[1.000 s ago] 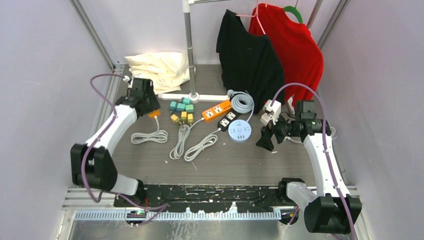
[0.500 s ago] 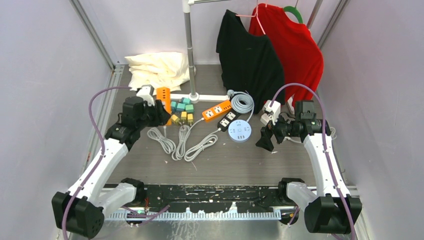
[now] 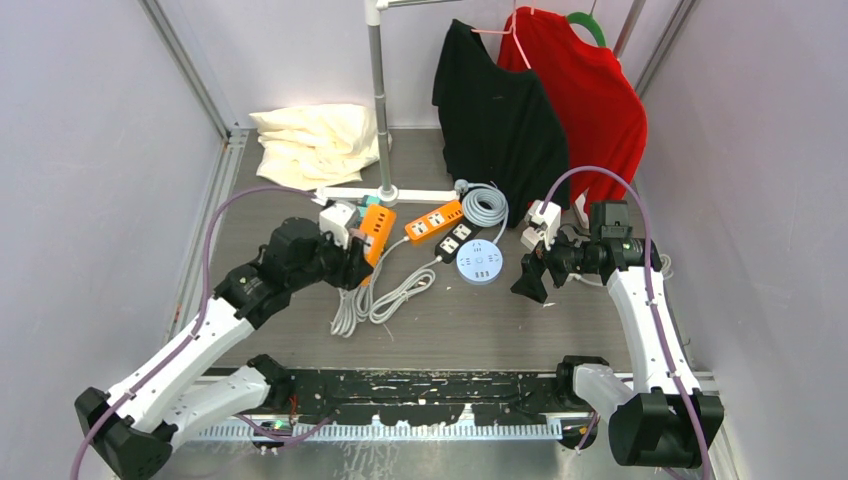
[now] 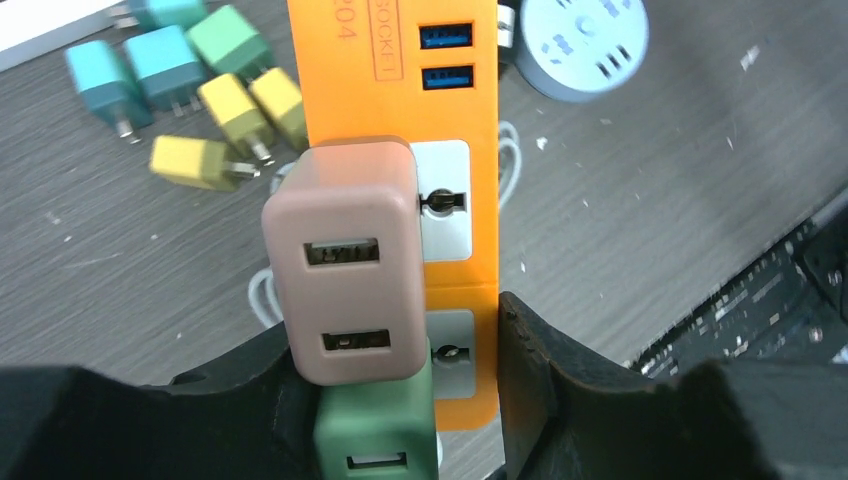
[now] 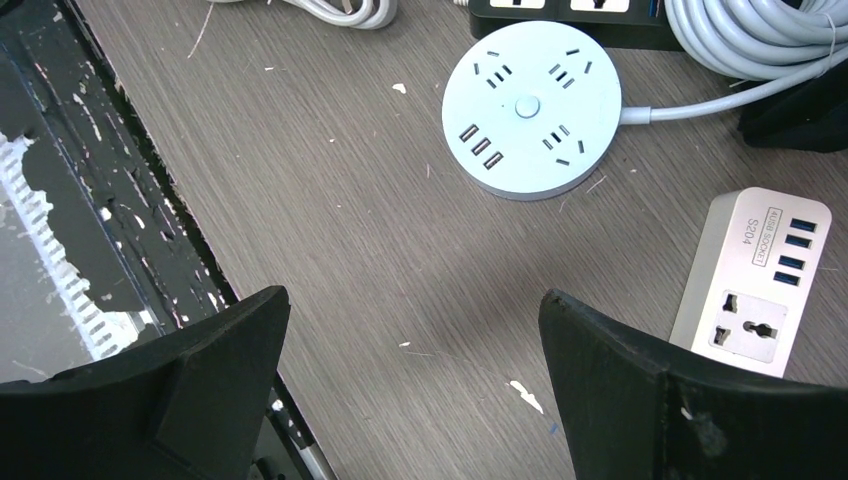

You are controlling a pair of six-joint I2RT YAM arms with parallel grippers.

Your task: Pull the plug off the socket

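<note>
Top view: the left gripper [image 3: 352, 262] has the orange strip [image 3: 375, 232], seemingly raised off the table [image 3: 470, 320]. That is probably to brace it while a plug is drawn out. The right gripper [image 3: 530, 278] waits well to the strip's right.

Left wrist: the jaws, partly closed, clamp the strip's edges. The pink plug [image 4: 345, 265] sits seated in the strip just past the fingers, with a green plug [image 4: 375, 425] between them.

Right wrist: the right jaws gape fully and hold nothing. The strip is out of view, so this gripper looks free to fetch the plug.
</note>
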